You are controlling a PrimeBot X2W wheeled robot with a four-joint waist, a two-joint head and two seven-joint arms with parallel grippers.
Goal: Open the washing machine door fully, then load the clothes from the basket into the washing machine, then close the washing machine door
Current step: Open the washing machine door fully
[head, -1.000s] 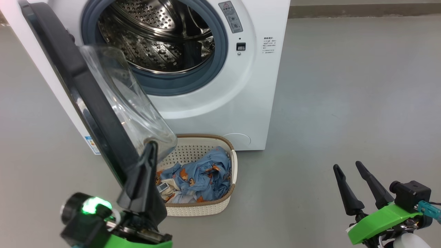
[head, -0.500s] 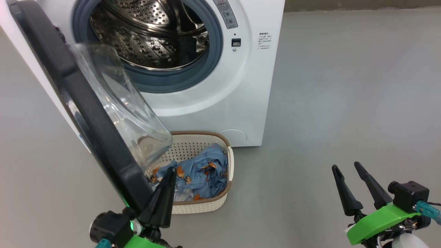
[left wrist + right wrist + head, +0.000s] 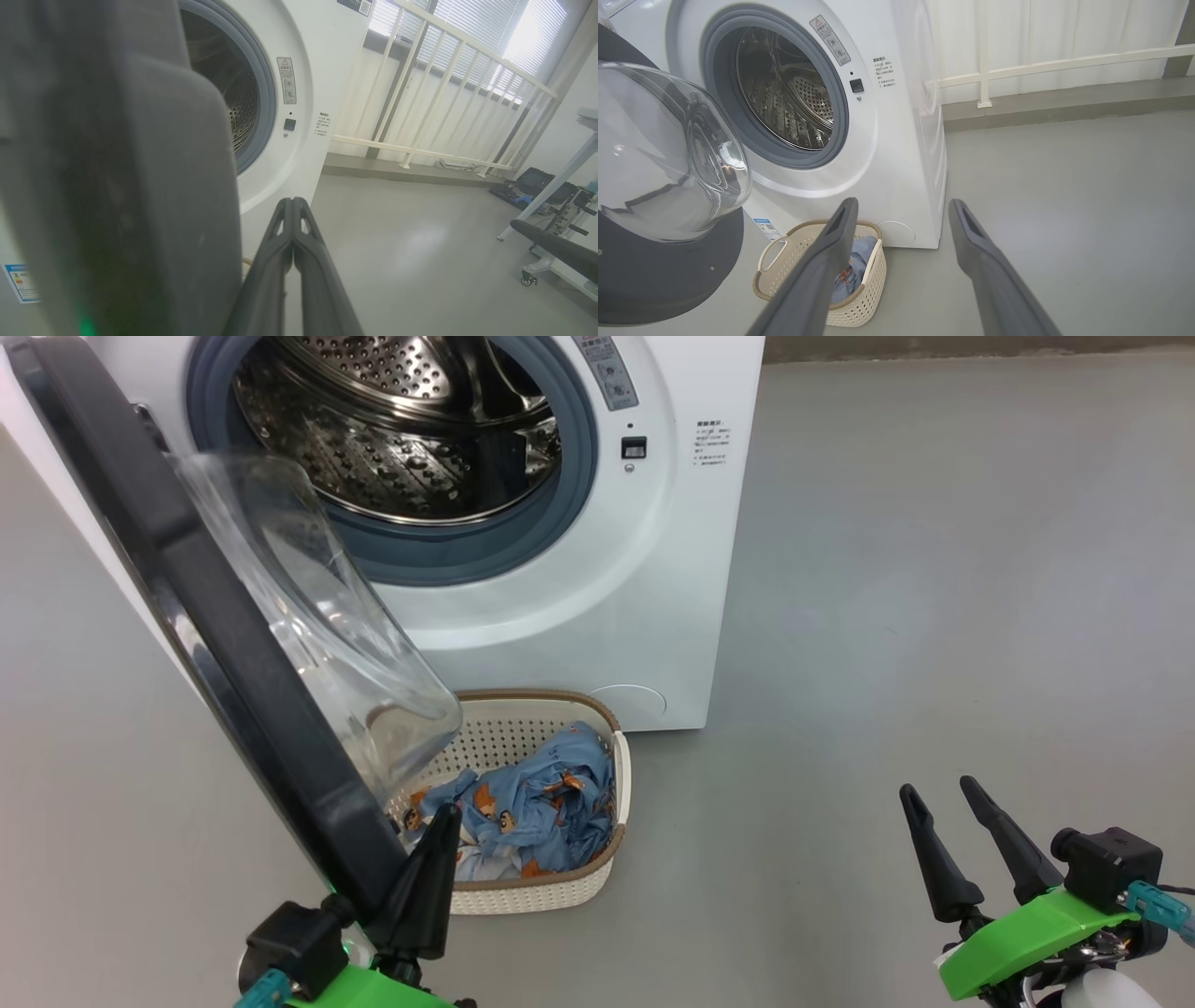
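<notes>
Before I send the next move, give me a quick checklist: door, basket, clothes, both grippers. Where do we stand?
1. Round black-rimmed washing machine door fully open: not ok, it juts out from the white washing machine.
2. Small cream perforated basket reachable from above: cannot tell, the door's clear glass bowl covers its left part in the head view.
3. Light blue printed clothes in basket: ok.
4. Left gripper touching door rim: cannot tell; its fingers are shut.
5. Right gripper free: ok, open, holding nothing.
</notes>
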